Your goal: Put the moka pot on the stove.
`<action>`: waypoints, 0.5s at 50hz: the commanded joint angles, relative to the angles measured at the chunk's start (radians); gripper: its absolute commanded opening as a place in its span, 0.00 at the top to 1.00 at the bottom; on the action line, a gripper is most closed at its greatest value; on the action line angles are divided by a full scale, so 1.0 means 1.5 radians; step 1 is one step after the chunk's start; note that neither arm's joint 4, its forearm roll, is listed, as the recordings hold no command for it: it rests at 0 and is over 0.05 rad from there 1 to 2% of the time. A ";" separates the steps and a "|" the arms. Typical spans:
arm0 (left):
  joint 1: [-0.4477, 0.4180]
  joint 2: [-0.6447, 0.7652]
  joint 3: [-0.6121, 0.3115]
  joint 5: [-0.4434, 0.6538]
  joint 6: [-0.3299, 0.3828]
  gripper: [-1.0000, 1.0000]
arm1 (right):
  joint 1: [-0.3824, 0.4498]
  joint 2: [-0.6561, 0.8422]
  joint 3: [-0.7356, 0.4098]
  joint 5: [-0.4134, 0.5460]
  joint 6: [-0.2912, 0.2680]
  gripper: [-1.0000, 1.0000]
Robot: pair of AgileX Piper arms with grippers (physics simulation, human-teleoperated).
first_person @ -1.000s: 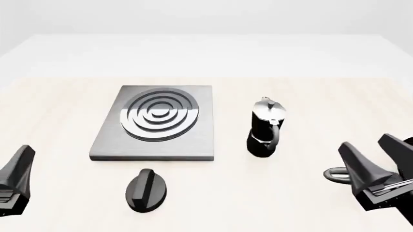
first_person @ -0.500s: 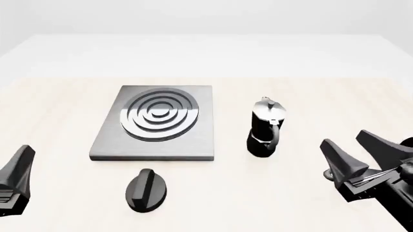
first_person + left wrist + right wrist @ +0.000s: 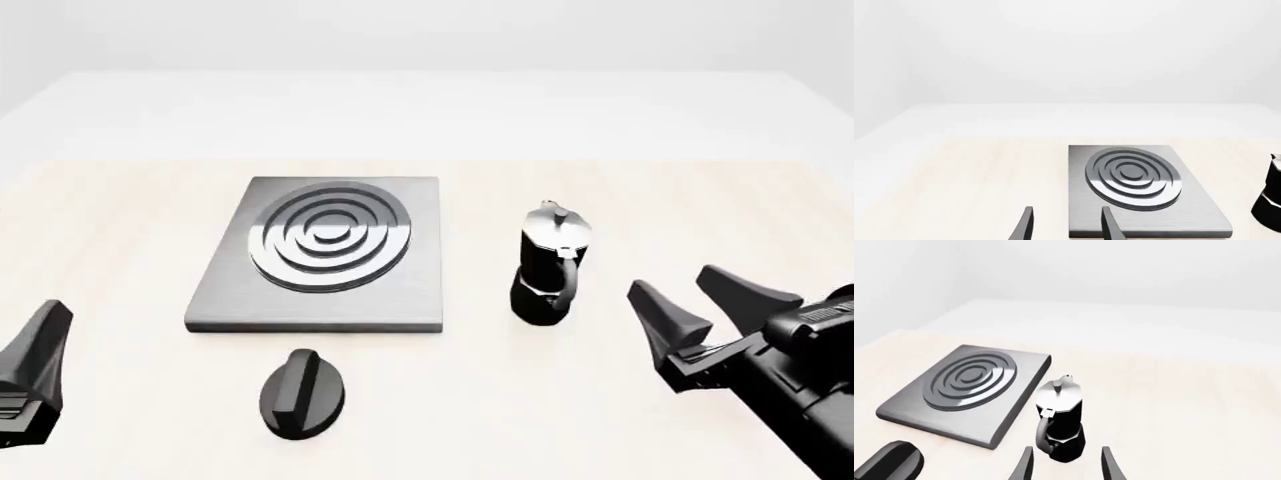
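Moka pot stands upright on the table just ahead of your right gripper, whose jaws are spread and empty. Left of the pot lies the stove; your left gripper is also spread.

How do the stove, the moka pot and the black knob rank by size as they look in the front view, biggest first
1. The stove, by far the widest.
2. The moka pot.
3. The black knob, though it looks close to the pot and sits nearer the camera, so the order of these two is unsure.
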 commanded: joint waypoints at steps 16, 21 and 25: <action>0.000 0.000 0.000 0.000 0.000 0.00 | 0.010 0.227 0.000 -0.200 0.013 0.00; 0.000 0.000 0.000 0.000 0.000 0.00 | 0.016 0.266 0.000 -0.233 0.016 0.00; 0.000 0.000 0.000 0.000 0.000 0.00 | 0.019 0.292 -0.001 -0.255 0.019 0.00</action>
